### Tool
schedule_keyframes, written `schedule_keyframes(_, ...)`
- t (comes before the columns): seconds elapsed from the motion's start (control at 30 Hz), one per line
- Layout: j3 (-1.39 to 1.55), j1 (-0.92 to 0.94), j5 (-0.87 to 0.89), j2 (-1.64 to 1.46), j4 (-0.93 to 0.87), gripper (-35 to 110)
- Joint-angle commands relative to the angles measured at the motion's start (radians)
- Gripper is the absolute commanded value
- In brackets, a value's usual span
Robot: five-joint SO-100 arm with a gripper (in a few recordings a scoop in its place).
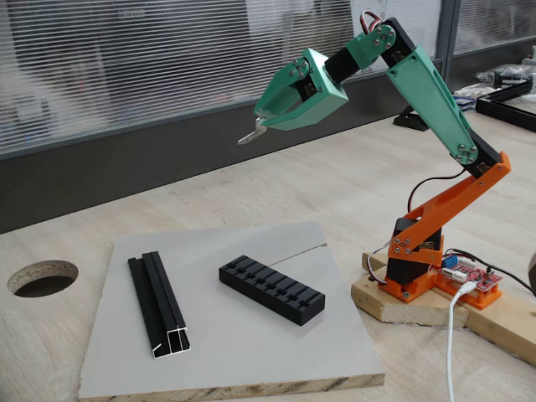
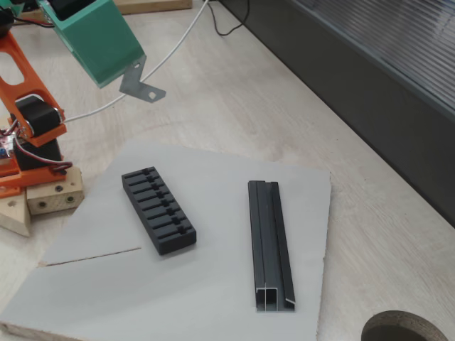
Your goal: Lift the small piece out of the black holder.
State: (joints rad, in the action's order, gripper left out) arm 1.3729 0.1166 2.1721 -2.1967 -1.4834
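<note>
Hanging high in the air over the wooden table, the green gripper pinches the small piece at its tip. In both fixed views the little silvery tab sticks out from the closed fingers, well above everything below it. In the other fixed view the gripper is cut off at the top edge, and the small piece looks bent, with tiny holes in it. How the fingers press on it is hard to make out, because the green shell hides them.

The black holder lies flat on the grey board, well apart from the gripper. Its row of slots runs across the top. I cannot tell if anything sits deep in the slots, since they are dark.

Beside the holder, but not touching it, lies the long black rail, also on the board. Its near end shows a hollow, shiny cut.

The orange base of the arm stands on a wooden block just beside the board. A round hole in the table is partly cut off in one fixed view.
</note>
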Motion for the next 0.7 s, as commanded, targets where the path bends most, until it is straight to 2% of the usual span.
schedule_keyframes(0.0, -0.023, 0.012, 0.011, -0.032, -0.005, 11)
schedule_keyframes(0.67, -0.023, 0.008, 0.011, -0.032, -0.003, 11)
